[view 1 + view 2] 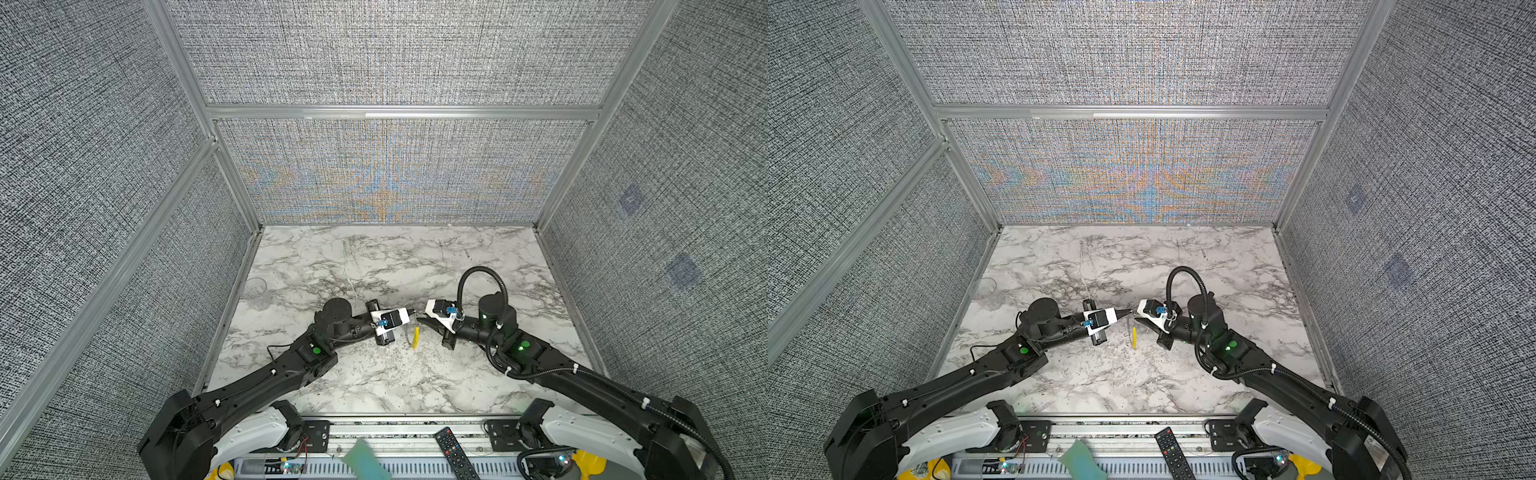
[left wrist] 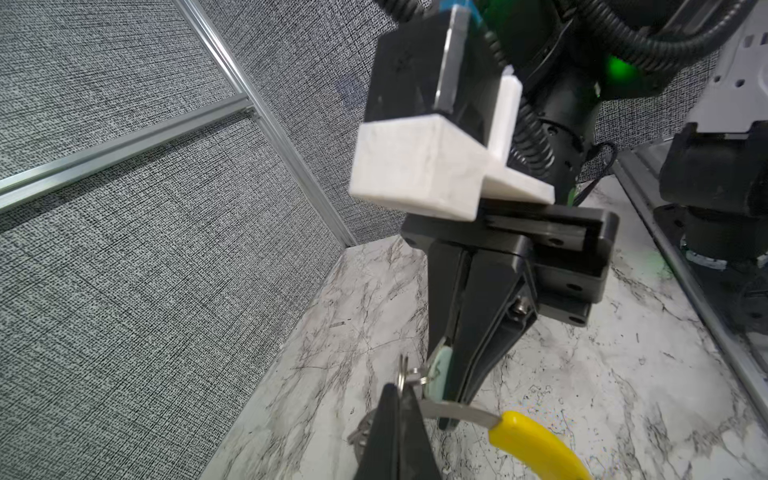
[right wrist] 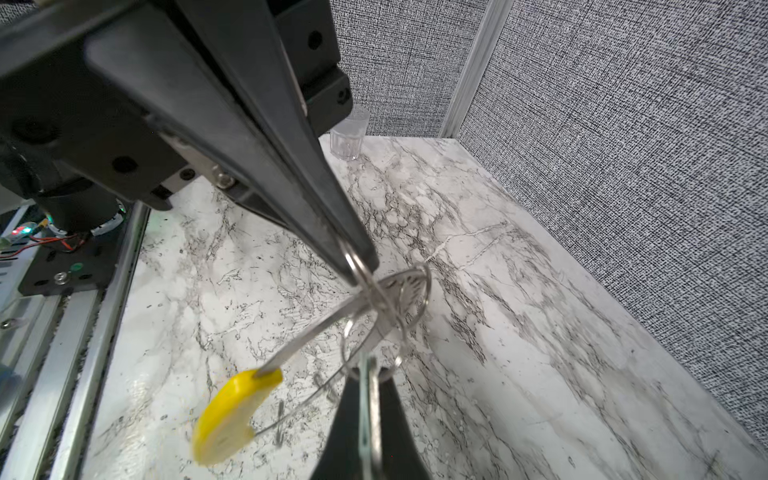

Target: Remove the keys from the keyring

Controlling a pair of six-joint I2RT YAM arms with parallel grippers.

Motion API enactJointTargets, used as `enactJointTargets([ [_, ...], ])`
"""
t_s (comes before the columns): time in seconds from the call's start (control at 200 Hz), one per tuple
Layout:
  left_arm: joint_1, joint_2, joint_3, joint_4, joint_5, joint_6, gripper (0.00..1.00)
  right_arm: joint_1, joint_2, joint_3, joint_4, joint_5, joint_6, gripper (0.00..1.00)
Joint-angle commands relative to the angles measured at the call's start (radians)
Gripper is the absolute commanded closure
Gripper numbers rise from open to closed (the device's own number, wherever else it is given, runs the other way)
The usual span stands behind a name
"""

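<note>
We judge that we are at the pulling-off step for one key: the keyring [image 3: 309, 328] hangs in the air between the two arms, over the marble table [image 1: 374, 266] and well apart from the clear glass cup [image 1: 255, 288], which stands at the table's edge by the side wall. The left gripper [image 3: 359, 266] has its fingers pressed together on one of the small metal rings [image 3: 422, 299] at the top of the bunch. The right gripper [image 2: 457, 395], facing it tip to tip, pinches the pale mint-green key [image 2: 439, 368] by its head. The next move, as we read it, calls for the left arm to hold the ring steady while the right works the key's hole along the coil to its open end. A straight tug would likely only drag the whole bunch along. The keyring itself is a thin grey band that curves down into a bright yellow section [image 3: 230, 419], the lowest part of it and farther from the cup than the left gripper. Several thin wire loops are crowded at its top. We cannot make out a blue-headed key in any view, nor whether the mint-green key is partly off its ring.
</note>
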Motion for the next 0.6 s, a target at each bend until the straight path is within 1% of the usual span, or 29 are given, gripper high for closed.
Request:
enactJointTargets([
  [0.0,0.002,-0.007,-0.005,0.108,-0.089,0.013,1.0,0.001,0.001,0.006,-0.074,0.047,-0.041,1.0],
  [0.32,0.002,0.007,0.002,0.108,-0.175,0.019,1.0,0.013,-0.012,0.019,-0.103,0.149,-0.103,1.0],
  [0.595,0.0,0.022,0.011,0.086,-0.182,0.009,1.0,0.018,-0.041,0.021,-0.057,0.248,-0.138,1.0],
])
